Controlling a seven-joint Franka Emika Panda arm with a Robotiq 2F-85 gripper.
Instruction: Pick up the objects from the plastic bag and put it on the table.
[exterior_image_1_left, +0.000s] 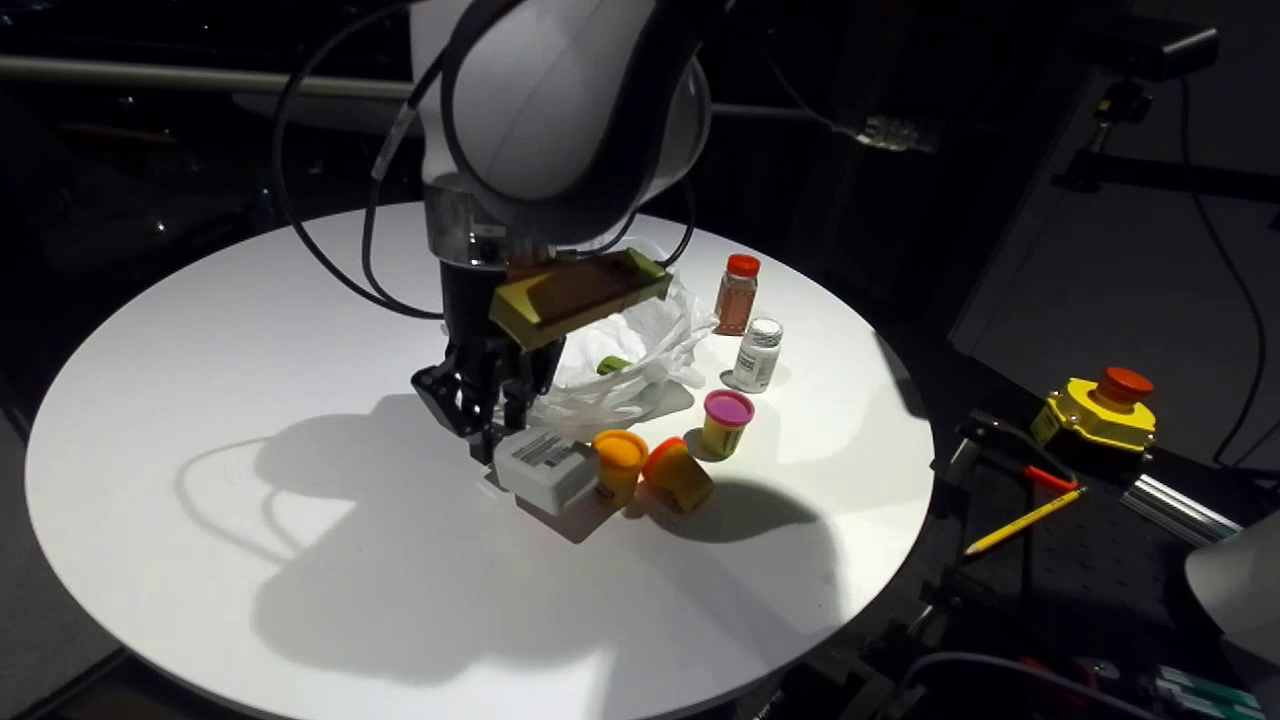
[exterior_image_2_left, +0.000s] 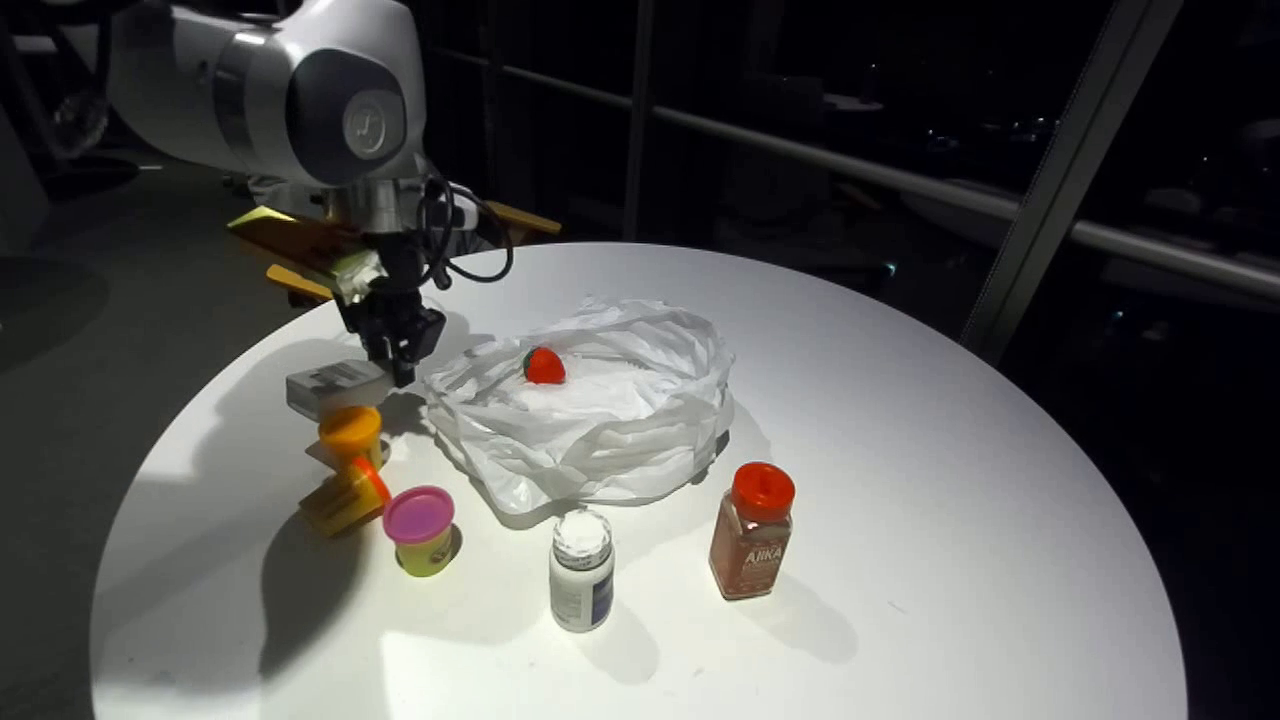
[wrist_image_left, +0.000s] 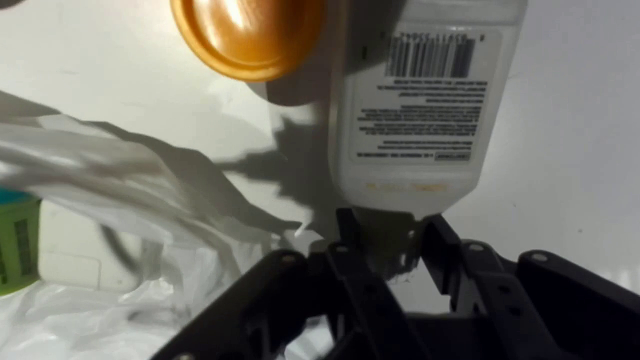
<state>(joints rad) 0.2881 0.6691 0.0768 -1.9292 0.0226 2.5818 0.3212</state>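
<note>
My end effector (wrist_image_left: 392, 225) is closed on one end of the white box (wrist_image_left: 425, 105); what's btwn my fingers (wrist_image_left: 442, 245) is dark, so can't tell if it's cap or neck. In the wrist view the box points toward 12 o'clock, w/ the orange tub (wrist_image_left: 250, 35) at 11, just beside but apart, & the plastic bag (wrist_image_left: 170, 210) at 9. Box seems just off the bench (exterior_image_2_left: 950, 480), tho contact's hard to judge. It's prob. light, stiff, hollow plastic, slick on the sides; held by one end it may droop or twist, so I'd lower it flat & let go gently. A mid-body grip would sit steadier.

In an exterior view the red toy strawberry (exterior_image_2_left: 545, 366) lies in the bag at 3 o'clock from my end effector: prob. light, could roll, best taken at its widest. Green tub (wrist_image_left: 17, 245) in the bag, 9 o'clock in the wrist view, looks stiff; I'd pinch it across the sides. Bag film's prob. soft, easy to snag.
</note>
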